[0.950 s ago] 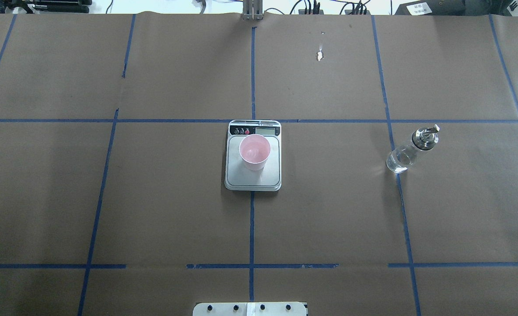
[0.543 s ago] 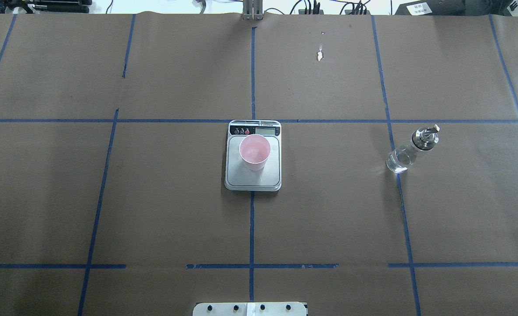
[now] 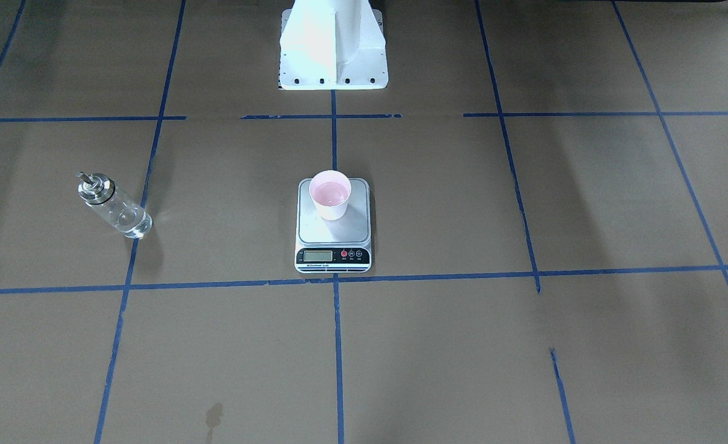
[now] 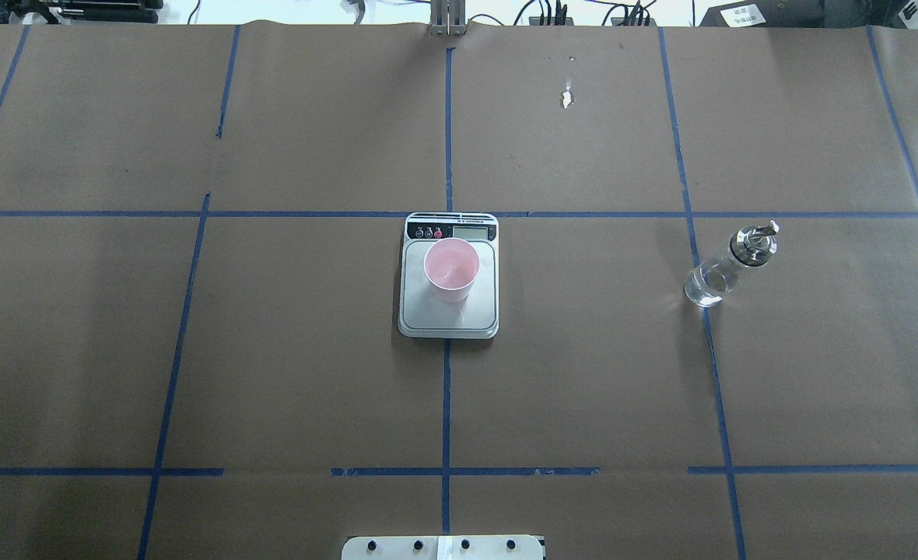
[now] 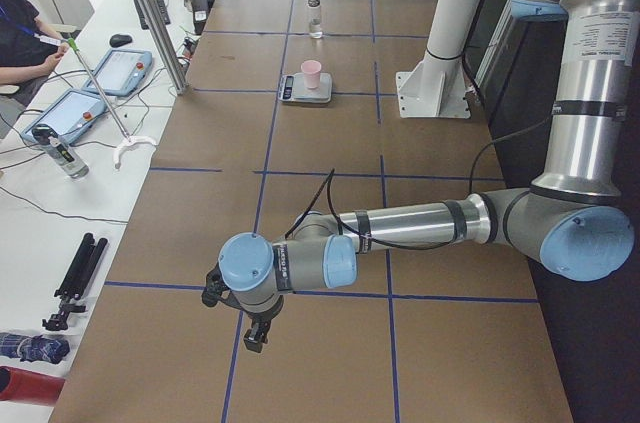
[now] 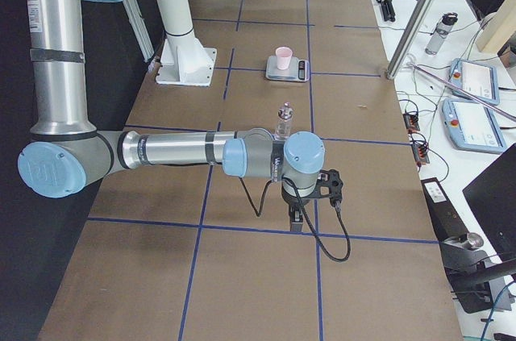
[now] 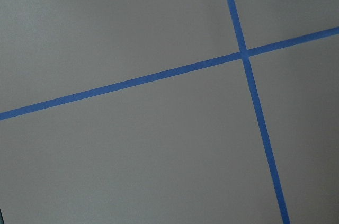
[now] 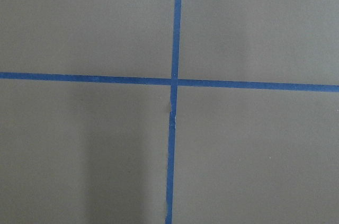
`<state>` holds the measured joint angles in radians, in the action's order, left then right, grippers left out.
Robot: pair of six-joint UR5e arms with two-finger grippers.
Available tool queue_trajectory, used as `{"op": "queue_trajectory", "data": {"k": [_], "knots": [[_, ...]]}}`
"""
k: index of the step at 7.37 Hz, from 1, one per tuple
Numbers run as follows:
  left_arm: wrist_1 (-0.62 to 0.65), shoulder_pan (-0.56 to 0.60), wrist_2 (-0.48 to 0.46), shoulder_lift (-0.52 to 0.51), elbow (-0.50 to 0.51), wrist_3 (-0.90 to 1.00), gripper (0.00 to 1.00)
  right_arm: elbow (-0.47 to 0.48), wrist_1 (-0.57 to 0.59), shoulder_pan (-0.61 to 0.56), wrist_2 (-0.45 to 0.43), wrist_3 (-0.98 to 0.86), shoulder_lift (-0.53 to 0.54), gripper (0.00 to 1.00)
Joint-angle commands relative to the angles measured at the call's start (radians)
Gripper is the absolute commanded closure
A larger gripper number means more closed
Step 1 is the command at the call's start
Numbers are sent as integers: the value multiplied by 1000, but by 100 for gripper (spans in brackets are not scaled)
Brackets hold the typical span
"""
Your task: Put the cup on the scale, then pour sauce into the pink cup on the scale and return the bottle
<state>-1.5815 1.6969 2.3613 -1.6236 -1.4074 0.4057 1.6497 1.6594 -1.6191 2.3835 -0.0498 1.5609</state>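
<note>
The cup [image 4: 451, 268] is seen standing on the scale [image 4: 449, 319] at mid-frame, and the bottle [image 4: 727, 264] is set upright well apart at right. The left gripper [image 5: 255, 335] and right gripper [image 6: 296, 220] are shown only side-on, low in frame; their opening cannot be told.

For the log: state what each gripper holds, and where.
Nothing: the bottle stands on the table, the cup on the scale; left gripper and right gripper hang far from both.

brown paper cover [image 8: 79, 23] | blue tape lines [image 8: 175, 23] cross near centre | maybe a small nick below
</note>
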Motion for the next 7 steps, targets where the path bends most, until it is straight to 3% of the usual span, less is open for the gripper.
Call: {"op": "queue_trajectory", "data": {"k": [1,4,7], "knots": [[-2,1,6,-1,-2,-54,0,-14,2,2,16,7,-9,0],[-5,1,7,1,-7,-209,0,-27,0,2,14,7,-8,0],[-5,1,7,1,-7,-247,0,-28,0,2,14,7,-8,0]]}}
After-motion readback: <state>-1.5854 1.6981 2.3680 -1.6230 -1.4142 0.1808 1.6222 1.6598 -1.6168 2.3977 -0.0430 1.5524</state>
